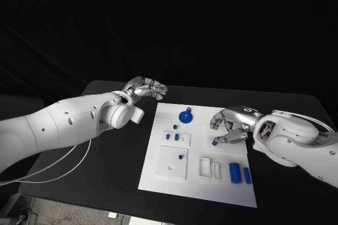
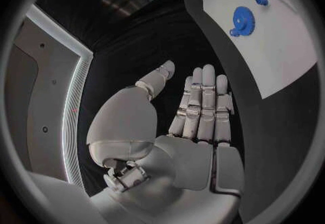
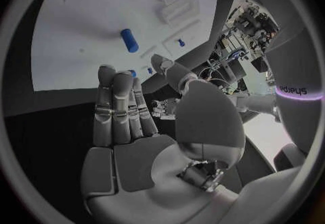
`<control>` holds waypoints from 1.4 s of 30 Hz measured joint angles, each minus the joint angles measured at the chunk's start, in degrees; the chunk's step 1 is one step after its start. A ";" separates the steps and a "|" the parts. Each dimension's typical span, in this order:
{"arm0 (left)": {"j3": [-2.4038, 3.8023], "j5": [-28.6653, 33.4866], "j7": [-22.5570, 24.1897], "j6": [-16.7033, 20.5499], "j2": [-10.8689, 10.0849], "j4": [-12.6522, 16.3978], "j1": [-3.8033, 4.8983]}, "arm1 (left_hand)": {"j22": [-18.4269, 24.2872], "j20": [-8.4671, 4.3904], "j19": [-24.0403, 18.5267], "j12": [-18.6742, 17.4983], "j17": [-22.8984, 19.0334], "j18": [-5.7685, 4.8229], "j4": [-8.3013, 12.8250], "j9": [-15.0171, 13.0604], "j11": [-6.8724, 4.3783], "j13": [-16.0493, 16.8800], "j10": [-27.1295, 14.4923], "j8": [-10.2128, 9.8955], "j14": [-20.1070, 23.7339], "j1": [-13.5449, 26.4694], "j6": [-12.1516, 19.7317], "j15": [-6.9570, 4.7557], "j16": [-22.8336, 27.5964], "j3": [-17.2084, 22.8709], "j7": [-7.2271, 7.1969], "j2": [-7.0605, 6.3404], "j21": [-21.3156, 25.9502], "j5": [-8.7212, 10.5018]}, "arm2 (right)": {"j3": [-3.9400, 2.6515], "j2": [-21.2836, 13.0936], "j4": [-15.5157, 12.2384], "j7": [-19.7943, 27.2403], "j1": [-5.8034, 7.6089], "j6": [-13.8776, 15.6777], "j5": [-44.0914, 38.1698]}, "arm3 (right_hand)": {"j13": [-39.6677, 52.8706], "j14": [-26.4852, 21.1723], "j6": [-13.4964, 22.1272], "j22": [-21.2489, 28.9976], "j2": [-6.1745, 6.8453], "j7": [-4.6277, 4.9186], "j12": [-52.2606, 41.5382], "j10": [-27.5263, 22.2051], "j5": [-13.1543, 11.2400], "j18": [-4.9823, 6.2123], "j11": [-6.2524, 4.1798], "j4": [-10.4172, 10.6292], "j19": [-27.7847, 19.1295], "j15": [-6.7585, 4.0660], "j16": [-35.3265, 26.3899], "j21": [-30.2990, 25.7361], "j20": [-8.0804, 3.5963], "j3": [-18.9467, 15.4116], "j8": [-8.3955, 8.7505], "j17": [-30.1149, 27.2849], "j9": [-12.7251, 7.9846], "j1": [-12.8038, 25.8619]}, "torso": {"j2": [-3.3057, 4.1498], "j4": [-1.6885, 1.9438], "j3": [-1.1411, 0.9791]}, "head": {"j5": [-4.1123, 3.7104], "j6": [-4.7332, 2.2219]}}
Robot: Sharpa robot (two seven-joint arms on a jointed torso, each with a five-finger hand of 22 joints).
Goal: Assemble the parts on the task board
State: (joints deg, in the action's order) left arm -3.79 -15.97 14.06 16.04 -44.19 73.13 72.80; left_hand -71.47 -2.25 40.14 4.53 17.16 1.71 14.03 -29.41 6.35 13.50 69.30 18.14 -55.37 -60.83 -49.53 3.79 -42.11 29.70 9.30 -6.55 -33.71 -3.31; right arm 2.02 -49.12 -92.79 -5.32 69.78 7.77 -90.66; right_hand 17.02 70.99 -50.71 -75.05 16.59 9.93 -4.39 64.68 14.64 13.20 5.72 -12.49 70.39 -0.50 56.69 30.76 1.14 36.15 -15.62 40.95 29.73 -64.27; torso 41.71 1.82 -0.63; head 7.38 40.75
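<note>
The left arm [image 1: 63, 125] is reaching in from about eight o'clock, its forearm slanting up toward two o'clock; the left hand [image 1: 146, 88] is hanging at the arm's tip with fingers lying straight and side by side, thumb apart, holding nothing. The right arm [image 1: 303, 142] is coming in from about four o'clock; the right hand [image 1: 232, 123] is pointing toward nine o'clock, palm down, fingers bending downward, thumb apart, nothing gripped in it.
</note>
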 measured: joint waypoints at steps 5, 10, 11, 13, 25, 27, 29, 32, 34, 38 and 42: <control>0.00 0.01 0.01 -0.01 -0.13 -0.03 -0.18 | 0.01 0.00 0.00 0.00 0.00 0.00 0.00 0.00 0.00 0.00 0.00 0.00 0.00 0.00 0.00 0.00 0.00 0.00 0.00 0.00 0.00 0.00 | 0.41 0.37 0.35 -0.51 -0.60 -0.44 -1.58 | -0.08 -0.15 0.00 0.00 0.00 0.00 0.00 -0.02 -0.44 0.00 -0.01 0.16 -0.02 -0.12 0.00 0.00 0.03 0.16 0.00 -0.06 0.00 0.00 | 0.00 0.13 -0.07 | 0.02 0.02; -0.01 0.02 0.01 -0.03 -0.27 -0.04 -0.18 | -0.05 0.00 0.00 0.00 0.05 0.00 0.00 0.00 0.00 -0.01 0.00 0.00 0.01 0.00 0.00 -0.01 0.00 0.00 0.00 0.00 0.00 0.00 | 1.02 0.31 0.98 -1.06 -1.14 -0.74 -2.94 | -0.28 -0.27 0.00 0.00 0.32 -0.01 0.00 0.02 -1.45 0.00 0.02 0.37 -0.10 -0.11 0.31 0.00 0.10 1.00 0.00 -0.21 0.00 -0.32 | -0.01 0.13 0.01 | 0.05 0.35; -0.02 0.02 0.01 -0.03 -0.27 -0.04 -0.18 | -0.05 0.00 0.00 0.00 0.05 0.00 0.00 0.00 0.00 -0.01 0.00 0.00 0.01 0.00 0.00 -0.01 0.00 0.00 0.00 0.00 0.00 0.00 | 1.10 0.30 1.19 -1.12 -1.30 -0.75 -3.13 | -0.34 -0.27 0.00 0.00 0.45 -0.01 0.00 0.07 -2.02 -0.01 0.05 0.48 -0.10 -0.11 0.51 0.00 0.10 1.30 0.00 -0.22 0.00 -0.45 | -0.01 0.13 0.04 | 0.05 0.43; -0.02 0.02 0.01 -0.06 -0.27 -0.03 -0.18 | -0.05 0.00 0.00 0.00 0.10 0.00 0.00 0.00 0.00 -0.01 0.00 0.00 0.01 0.00 0.00 -0.01 0.00 0.00 0.00 0.00 0.00 0.00 | 1.17 0.27 1.51 -1.23 -1.70 -0.74 -3.34 | -0.35 -0.27 0.00 0.00 0.35 -0.01 0.00 0.29 -2.97 0.00 -0.02 0.77 -0.10 -0.11 0.54 0.00 0.10 2.38 0.00 -0.34 0.00 -1.05 | -0.02 0.10 0.08 | -0.04 0.53; -0.02 0.04 0.01 -0.15 -0.60 -0.05 -0.23 | -0.09 0.00 0.00 0.00 0.19 0.00 -0.16 0.00 0.00 0.03 0.00 0.00 0.03 0.00 0.20 -0.03 0.22 -0.16 -0.20 0.00 0.23 0.00 | 1.25 0.75 1.93 -1.41 -3.21 -0.32 -4.03 | -0.52 0.40 -2.05 0.00 0.28 -1.02 -1.12 2.84 -7.79 -0.01 -1.32 2.86 0.56 -0.73 1.52 0.82 -0.50 8.43 -0.97 -0.96 0.19 -2.29 | -0.03 0.09 0.09 | -0.41 0.75; -0.02 0.04 0.01 -0.16 -0.62 -0.07 -0.24 | -0.09 0.00 0.00 0.00 0.21 0.00 -0.16 0.00 0.00 0.03 0.00 0.00 0.03 0.00 0.20 -0.03 0.22 -0.16 -0.20 0.00 0.23 0.00 | 1.26 0.79 1.95 -1.41 -3.26 -0.18 -4.07 | -0.49 0.67 -2.66 0.00 0.28 -1.31 -1.74 3.58 -8.75 -0.01 -1.67 3.40 0.57 -1.04 1.61 0.92 -0.50 9.24 -1.18 -1.08 0.19 -2.29 | -0.04 0.09 0.10 | -0.45 0.76; -0.02 0.05 0.01 -0.17 -0.62 -0.08 -0.24 | -0.09 0.00 0.00 0.00 0.21 0.00 -0.16 0.00 0.00 0.03 0.00 0.00 0.03 0.00 0.20 -0.03 0.22 -0.16 -0.20 0.00 0.23 0.00 | 1.25 0.81 1.99 -1.41 -3.28 0.04 -4.10 | -0.13 0.76 -3.28 0.00 0.28 -1.60 -2.35 4.45 -9.33 -0.01 -2.10 3.73 0.61 -1.39 1.68 1.18 -0.53 9.89 -1.52 -1.11 0.33 -2.29 | -0.04 0.09 0.10 | -0.50 0.79; -0.02 0.05 0.01 -0.20 -0.62 -0.14 -0.24 | -0.09 0.00 0.00 0.00 0.21 0.00 -0.16 0.00 0.00 0.03 0.00 0.00 0.03 0.00 0.20 -0.03 0.22 -0.16 -0.20 0.00 0.23 0.00 | 1.22 0.88 1.99 -1.41 -3.46 0.33 -4.14 | 0.71 0.98 -3.65 0.00 0.27 -1.92 -2.90 5.11 -9.54 -0.01 -2.56 4.27 1.00 -1.78 2.00 1.56 -0.91 10.43 -1.67 -1.17 0.55 -2.29 | -0.04 0.09 0.12 | -0.59 0.87; -0.02 0.05 0.01 -0.20 -0.61 -0.17 -0.25 | -0.09 0.00 0.00 0.00 0.24 0.00 -0.16 0.00 0.00 0.02 0.00 0.00 0.03 0.00 0.20 -0.03 0.22 -0.16 -0.20 0.00 0.23 0.00 | 1.22 0.93 1.98 -1.41 -3.56 0.54 -4.18 | 1.03 1.27 -4.27 0.00 0.28 -1.94 -3.31 5.70 -9.79 -0.02 -2.58 4.56 1.31 -2.06 2.45 1.99 -1.05 11.04 -1.89 -1.17 0.55 -2.29 | -0.04 0.10 0.12 | -0.64 0.94; -0.02 0.05 0.00 -0.23 -0.56 -0.20 -0.25 | -0.14 0.00 0.00 0.00 0.27 0.00 -0.16 0.00 0.00 0.02 0.00 0.00 0.03 0.00 0.20 -0.03 0.22 -0.16 -0.20 0.00 0.23 0.00 | 1.24 1.00 2.06 -1.40 -3.73 1.40 -4.30 | 2.37 2.00 -5.96 0.00 -0.19 -2.66 -4.39 7.01 -11.08 -0.02 -3.29 5.44 2.13 -2.80 3.36 3.06 -1.44 12.39 -2.71 -1.08 1.02 -2.41 | -0.04 0.10 0.12 | -0.69 1.04; -0.02 0.05 0.00 -0.26 -0.56 -0.26 -0.26 | -0.13 0.00 0.00 0.00 0.27 0.00 -0.16 0.00 0.00 0.02 0.00 0.00 0.03 0.00 0.20 -0.03 0.22 -0.16 -0.20 0.00 0.23 0.00 | 1.25 1.14 2.11 -1.39 -3.80 2.98 -4.63 | 4.26 2.81 -7.77 0.00 -1.16 -3.53 -5.78 7.97 -11.11 -0.02 -3.95 5.10 2.89 -3.60 4.80 5.07 -1.89 13.70 -3.50 -0.16 1.54 -2.01 | -0.04 0.12 0.12 | -0.78 1.11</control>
State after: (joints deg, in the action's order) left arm -3.81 -15.92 14.06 15.79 -44.75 72.87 72.55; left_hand -71.61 -2.25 40.14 4.53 17.43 1.71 13.87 -29.41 6.35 13.52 69.30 18.14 -55.35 -60.83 -49.33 3.76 -41.89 29.55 9.10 -6.55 -33.48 -3.31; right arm 3.27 -47.99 -90.67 -6.71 65.98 10.75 -95.29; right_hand 21.28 73.80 -58.47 -75.05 15.42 6.40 -10.17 72.65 3.53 13.18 1.78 -7.39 73.28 -4.10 61.48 35.83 -0.75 49.85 -19.12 40.79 31.27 -66.29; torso 41.67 1.94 -0.51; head 6.60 41.86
